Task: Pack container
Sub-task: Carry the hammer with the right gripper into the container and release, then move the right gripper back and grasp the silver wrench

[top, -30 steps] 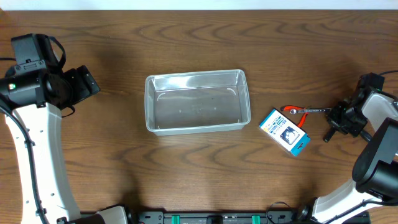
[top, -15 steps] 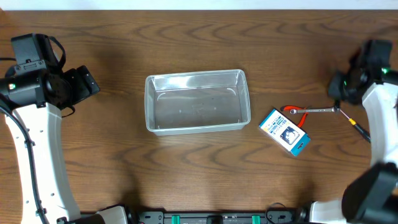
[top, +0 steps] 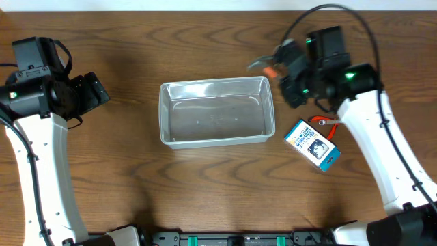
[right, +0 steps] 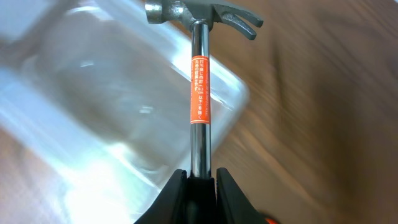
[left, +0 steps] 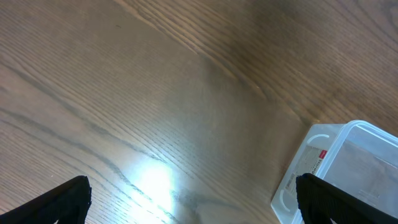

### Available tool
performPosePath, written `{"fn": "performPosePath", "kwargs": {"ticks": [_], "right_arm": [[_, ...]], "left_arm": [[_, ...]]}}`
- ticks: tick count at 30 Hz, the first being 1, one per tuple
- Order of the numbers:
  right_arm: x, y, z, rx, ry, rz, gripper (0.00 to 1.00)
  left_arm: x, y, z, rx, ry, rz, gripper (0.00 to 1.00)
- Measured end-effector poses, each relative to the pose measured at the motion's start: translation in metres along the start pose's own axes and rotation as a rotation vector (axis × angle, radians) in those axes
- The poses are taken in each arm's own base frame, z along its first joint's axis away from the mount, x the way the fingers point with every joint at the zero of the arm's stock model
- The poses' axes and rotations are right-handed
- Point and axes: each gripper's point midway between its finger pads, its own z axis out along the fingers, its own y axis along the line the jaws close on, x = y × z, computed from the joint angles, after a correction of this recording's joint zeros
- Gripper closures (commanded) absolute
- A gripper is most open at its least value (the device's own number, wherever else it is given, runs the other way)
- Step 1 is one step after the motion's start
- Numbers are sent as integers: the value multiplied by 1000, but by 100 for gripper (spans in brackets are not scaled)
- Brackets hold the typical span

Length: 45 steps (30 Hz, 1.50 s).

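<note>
The container [top: 215, 82] is a clear plastic bin in the middle of the table; it also shows in the left wrist view [left: 348, 162] and the right wrist view [right: 93, 124]. My right gripper [top: 283, 68] [right: 200, 177] is shut on the black grip of a hammer [right: 199, 81] with an orange label. It holds the hammer [top: 261, 65] above the container's far right corner, head pointing left. My left gripper [top: 102, 92] [left: 193, 205] is open and empty, well left of the container.
A small blue-and-white box [top: 313, 145] lies right of the container. A red-handled tool [top: 328, 122] lies just behind the box, partly under my right arm.
My right arm has swung from the table's right edge up and left to the container's far right corner, carrying the hammer. The left arm has not moved.
</note>
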Motion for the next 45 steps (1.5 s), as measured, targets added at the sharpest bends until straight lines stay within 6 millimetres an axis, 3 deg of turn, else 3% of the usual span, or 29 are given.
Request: {"fn": "performPosePath", "kwargs": {"ticks": [4, 8, 18, 27, 29, 33, 41, 44, 45], "right_arm": [[-9, 41, 11, -116, -16, -195, 99], [-12, 62, 38, -187, -6, -312, 99], [-2, 91, 128, -280, 60, -400, 99], [30, 99, 173, -335, 167, -385, 96], [34, 100, 177, -340, 178, -382, 84], [34, 100, 178, -344, 179, -383, 47], [37, 97, 167, -337, 203, -348, 45], [17, 76, 140, -245, 166, -266, 44], [1, 59, 120, -165, 126, -218, 43]], "left_arm": [[0, 0, 0, 0, 0, 0, 2], [0, 0, 0, 0, 0, 0, 2], [0, 0, 0, 0, 0, 0, 2], [0, 0, 0, 0, 0, 0, 2], [0, 0, 0, 0, 0, 0, 2], [0, 0, 0, 0, 1, 0, 2], [0, 0, 0, 0, 1, 0, 2], [0, 0, 0, 0, 1, 0, 2], [0, 0, 0, 0, 0, 0, 2]]}}
